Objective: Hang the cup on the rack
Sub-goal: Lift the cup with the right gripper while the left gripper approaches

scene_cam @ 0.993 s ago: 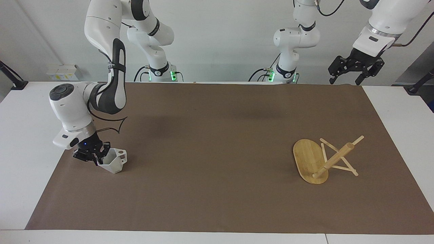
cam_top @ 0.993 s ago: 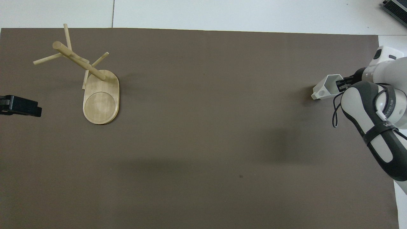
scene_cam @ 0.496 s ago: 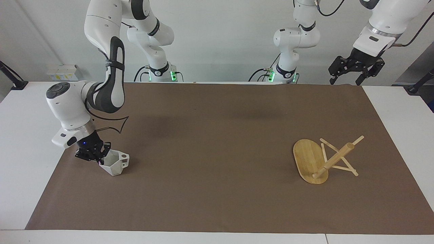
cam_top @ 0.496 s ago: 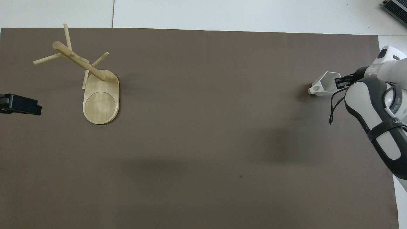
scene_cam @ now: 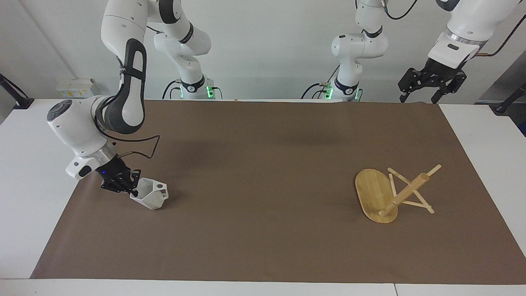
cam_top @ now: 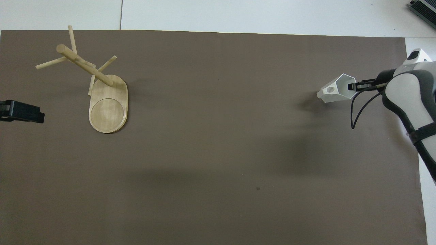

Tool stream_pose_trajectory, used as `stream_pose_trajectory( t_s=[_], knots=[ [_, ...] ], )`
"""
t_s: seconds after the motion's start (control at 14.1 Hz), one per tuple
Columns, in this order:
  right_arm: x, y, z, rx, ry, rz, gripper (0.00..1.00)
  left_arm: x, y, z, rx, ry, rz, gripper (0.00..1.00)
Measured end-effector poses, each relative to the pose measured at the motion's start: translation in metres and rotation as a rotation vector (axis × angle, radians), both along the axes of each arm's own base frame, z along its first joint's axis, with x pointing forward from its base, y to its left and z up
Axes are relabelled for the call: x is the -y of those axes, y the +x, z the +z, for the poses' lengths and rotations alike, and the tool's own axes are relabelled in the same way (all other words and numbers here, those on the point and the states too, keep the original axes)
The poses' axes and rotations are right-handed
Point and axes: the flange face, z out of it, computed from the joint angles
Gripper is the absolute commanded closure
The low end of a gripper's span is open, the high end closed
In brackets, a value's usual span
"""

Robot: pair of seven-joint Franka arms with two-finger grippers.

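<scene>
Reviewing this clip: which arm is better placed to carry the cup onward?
Right. The right gripper is shut on the cup; the left gripper waits open, while the rack stands upright.

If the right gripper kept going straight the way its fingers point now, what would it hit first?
The right gripper is shut on the cup and points slantwise down, so going on would probably press the cup into the brown mat just under it.

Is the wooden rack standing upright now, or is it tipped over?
Upright. The rack stands with its oval base flat on the brown mat; its post rises from the base and only appears slanted from the high cameras.
</scene>
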Motion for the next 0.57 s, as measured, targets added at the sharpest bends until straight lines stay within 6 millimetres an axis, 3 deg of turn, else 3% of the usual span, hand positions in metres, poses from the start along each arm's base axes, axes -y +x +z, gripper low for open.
stream_pose_trajectory(
  t_s=[0.28, 0.57],
  knots=[
    [-0.031, 0.001, 0.041, -0.041, 0.207, -0.120, 1.00, 0.001, 0.001, 0.001, 0.008, 0.000, -0.003, 0.00],
    [-0.097, 0.004, 0.084, -0.061, 0.404, -0.210, 1.00, 0.002, 0.001, -0.001, 0.007, 0.000, -0.007, 0.00]
  ],
)
